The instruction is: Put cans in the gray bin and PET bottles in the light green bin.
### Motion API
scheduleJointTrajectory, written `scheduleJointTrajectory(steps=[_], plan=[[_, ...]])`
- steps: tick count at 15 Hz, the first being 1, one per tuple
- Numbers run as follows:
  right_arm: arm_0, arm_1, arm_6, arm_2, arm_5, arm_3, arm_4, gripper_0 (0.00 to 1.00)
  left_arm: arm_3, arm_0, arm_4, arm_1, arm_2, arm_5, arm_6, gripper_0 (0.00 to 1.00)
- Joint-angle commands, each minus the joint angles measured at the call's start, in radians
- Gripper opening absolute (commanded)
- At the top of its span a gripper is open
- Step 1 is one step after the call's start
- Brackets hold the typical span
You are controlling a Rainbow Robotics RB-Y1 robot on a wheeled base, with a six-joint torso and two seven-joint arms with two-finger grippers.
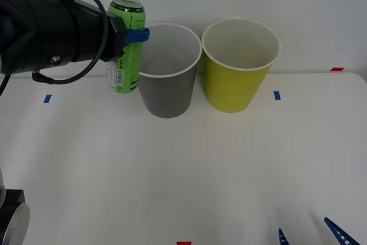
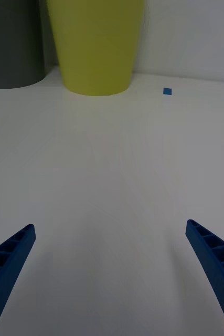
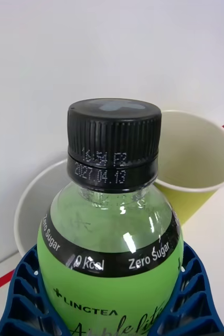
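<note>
Upright, left end effector (image 1: 135,35) grips bottle (image 1: 127,50) — beside gray bin (image 1: 168,84).

Robot test lab, bare white table (image 1: 172,176) marked with blue tape squares (image 1: 277,95), plain white wall (image 1: 298,4)

- The gray bin (image 1: 167,70) stands just beside my left gripper (image 1: 135,36), blocking sideways travel.
- Bare table (image 1: 172,176) lies open before my right gripper (image 1: 312,234).
</note>
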Motion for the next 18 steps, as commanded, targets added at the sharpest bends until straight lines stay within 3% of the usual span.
scheduleJointTrajectory(steps=[1,4,8,12,16,18], plan=[[0.000,0.000,0.000,0.000,0.000,0.000,0.000,1.00,0.151,-0.157,-0.003,-0.029,-0.002,-0.001,-0.001,0.00],[0.000,0.000,0.000,0.000,0.000,0.000,0.000,1.00,0.321,-0.293,-0.092,-0.115,-0.009,-0.014,-0.022,0.00],[0.000,0.000,0.000,0.000,0.000,0.000,0.000,1.00,0.462,-0.327,-0.246,-0.202,-0.145,-0.249,-0.006,0.00],[0.000,0.000,0.000,0.000,0.000,0.000,0.000,1.00,0.533,-0.327,-0.249,-0.245,-0.254,-0.439,0.005,0.00],[0.000,0.000,0.000,0.000,0.000,0.000,0.000,1.00,0.719,-0.327,-0.243,-0.256,-0.394,-0.815,0.011,0.00],[0.000,0.000,0.000,0.000,0.000,0.000,0.000,1.00,0.791,-0.335,-0.238,-0.268,-0.429,-0.932,0.010,0.00]])
